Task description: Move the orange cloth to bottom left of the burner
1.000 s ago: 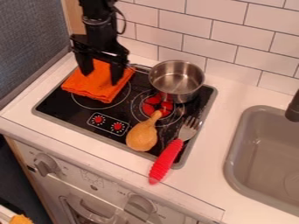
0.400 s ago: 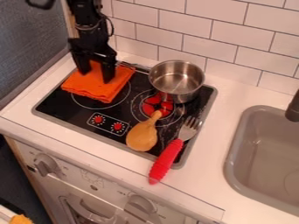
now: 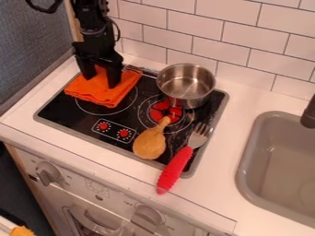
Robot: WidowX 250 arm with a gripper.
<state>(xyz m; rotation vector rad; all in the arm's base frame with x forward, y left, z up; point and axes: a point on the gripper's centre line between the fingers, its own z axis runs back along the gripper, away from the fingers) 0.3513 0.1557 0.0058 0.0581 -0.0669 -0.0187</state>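
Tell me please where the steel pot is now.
In the camera view, the pot sits at the back right of the black stovetop, right of the orange cloth.

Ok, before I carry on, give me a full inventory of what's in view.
cloth: 1, orange, upper left of the cooktop
pot: 1, silver, back right of the cooktop
toy drumstick: 1, brown, front of the cooktop
fork: 1, red handle, across the cooktop's front right edge
cooktop: 1, black with grey rim, on the counter
counter: 1, white, around cooktop and sink
sink: 1, grey, right
faucet: 1, dark, right edge
large knobs: 2, grey, appliance front
tiles: many, white, back wall
arm: 1, black, upper left
gripper: 1, black, at the cloth, fingers apart
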